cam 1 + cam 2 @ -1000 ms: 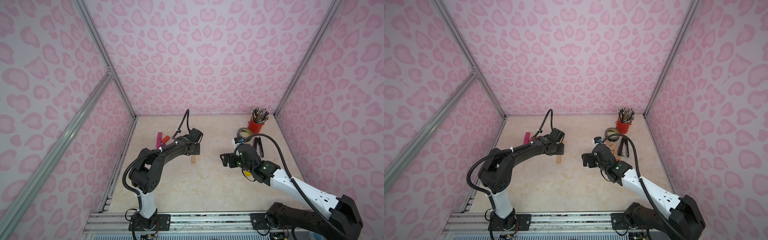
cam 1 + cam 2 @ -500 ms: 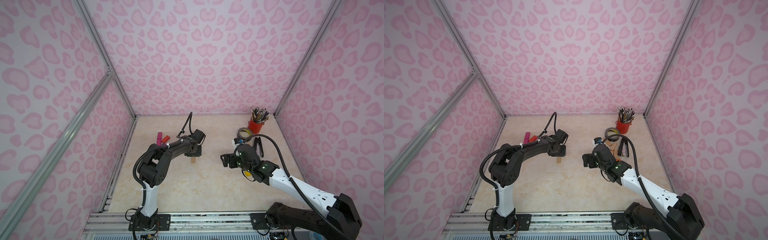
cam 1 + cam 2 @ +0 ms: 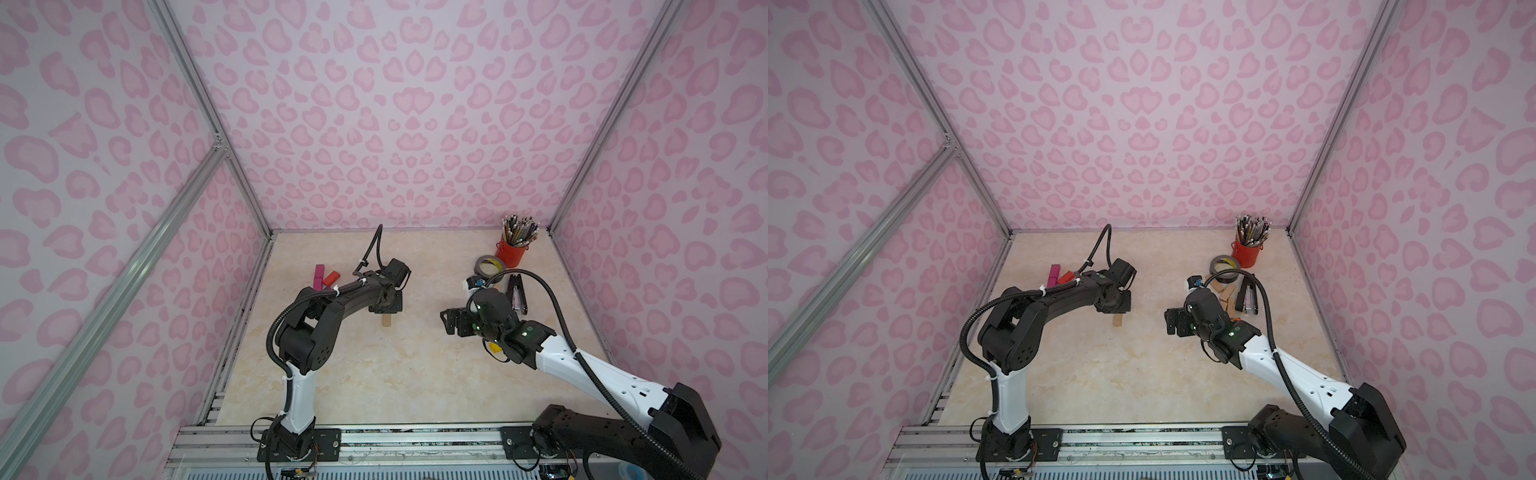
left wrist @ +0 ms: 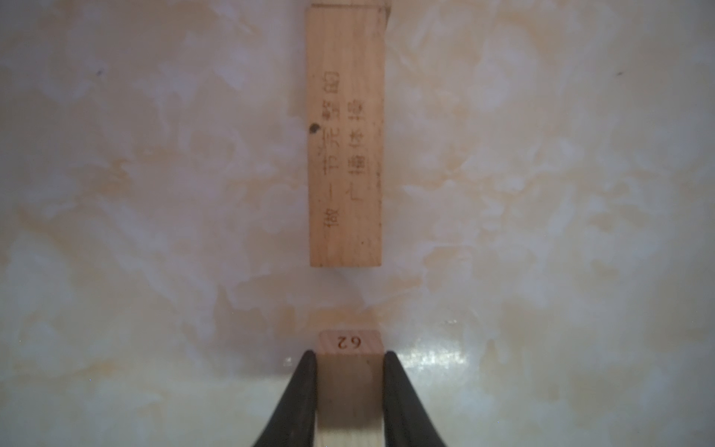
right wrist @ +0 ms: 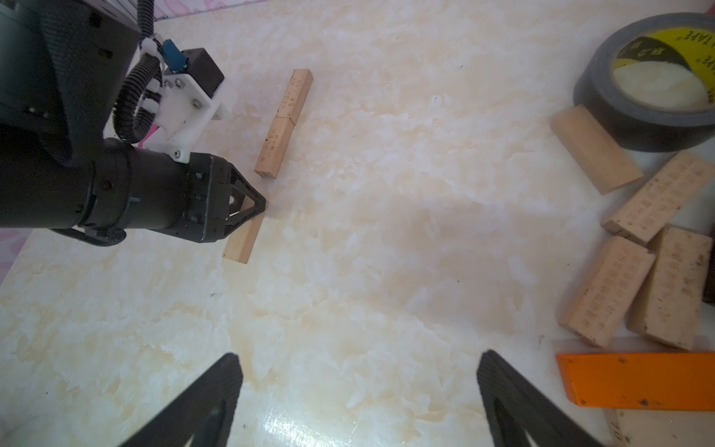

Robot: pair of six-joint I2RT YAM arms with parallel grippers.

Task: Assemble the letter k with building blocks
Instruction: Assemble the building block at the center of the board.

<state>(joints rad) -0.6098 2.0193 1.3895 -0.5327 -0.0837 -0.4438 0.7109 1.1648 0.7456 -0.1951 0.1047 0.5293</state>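
Note:
My left gripper is shut on a plain wood block marked 62, low over the table. In the right wrist view this held block lies in line with two more wood blocks placed end to end, a small gap away. The nearer of them, an engraved block, lies straight ahead of the left jaws. In a top view only the block's end shows below the left gripper. My right gripper hangs open and empty over bare table. Loose wood blocks and an orange block lie beside it.
A grey tape roll, a red pencil cup and a black stapler stand at the back right. A magenta block and a red block lie at the back left. Pink walls enclose the table on three sides.
The left jaws have closed on the wood block, and the left arm's elbow has swung in toward the middle. The right arm has stayed put.

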